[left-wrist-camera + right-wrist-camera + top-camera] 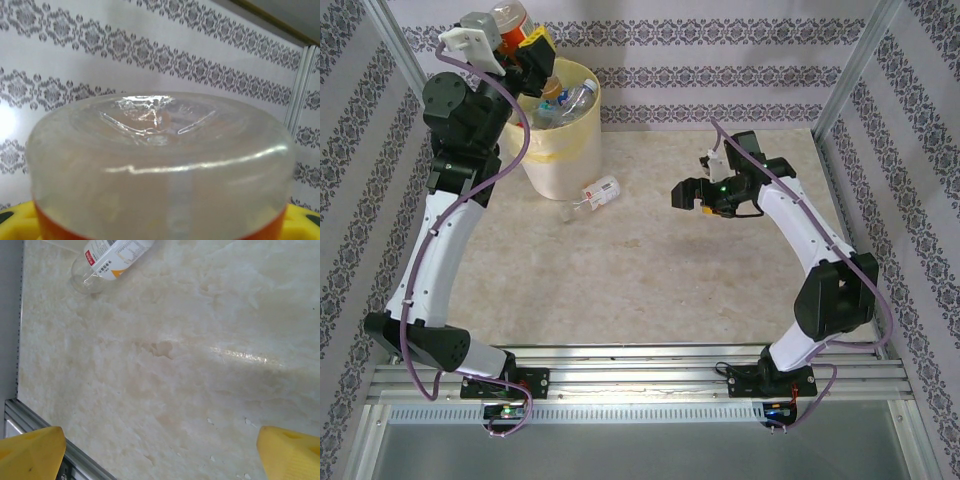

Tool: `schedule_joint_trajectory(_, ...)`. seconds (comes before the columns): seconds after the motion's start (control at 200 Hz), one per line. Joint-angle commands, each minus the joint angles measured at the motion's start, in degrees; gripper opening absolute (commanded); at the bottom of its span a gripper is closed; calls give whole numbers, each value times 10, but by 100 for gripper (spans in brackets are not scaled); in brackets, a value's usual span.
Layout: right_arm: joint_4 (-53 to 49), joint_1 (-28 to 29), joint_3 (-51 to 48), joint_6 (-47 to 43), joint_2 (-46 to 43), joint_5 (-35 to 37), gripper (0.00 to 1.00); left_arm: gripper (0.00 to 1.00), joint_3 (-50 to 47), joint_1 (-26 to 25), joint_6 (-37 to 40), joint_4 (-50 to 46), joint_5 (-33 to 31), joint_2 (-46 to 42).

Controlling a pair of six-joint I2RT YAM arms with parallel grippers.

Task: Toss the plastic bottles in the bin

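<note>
Top external view first: we see the left arm raised high over the bin [560,160], a round cream-white bucket with a yellowish bag liner that stands at the far left of the tabletop [650,270]. The left fingers [535,42] are clamped on an orange-labelled bottle [510,18], which hangs above the far-left part of the bin's rim. Inside the bin we make out several clear bottles [572,98] piled up near the top.

From the left wrist camera we look at the clear, dimpled base of that orange-labelled bottle [160,165]. A strip of its orange label runs along the bottom edge, and the yellow tips of the left fingers [15,225] press in at both lower corners, so we read this as a firm grip.

On the tabletop a white-labelled bottle [592,195] lies on its side just beside the foot of the bin, on the bin's right. We cannot tell whether it touches the bucket wall.

Further right, the right fingers [706,207] are well above the middle of the tabletop, pointing left toward that bottle and well apart from it. In the right wrist view the right fingers [30,455] are spread wide with nothing but bare tabletop [165,365] between them, and the white-labelled bottle [112,255] sits at the top edge.
</note>
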Motion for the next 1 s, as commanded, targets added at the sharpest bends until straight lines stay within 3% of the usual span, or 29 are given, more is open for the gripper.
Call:
schedule_joint_trajectory(0.0, 0, 8, 24, -21, 17, -18, 98, 15, 12, 8, 19, 84, -9, -20)
schedule_joint_trajectory(0.57, -41, 11, 107, -58, 76, -31, 98, 14, -48, 9, 59, 309, -40, -54)
schedule_joint_trajectory(0.994, -60, 12, 157, -68, 115, -39, 98, 13, -62, 8, 82, 345, -57, -37)
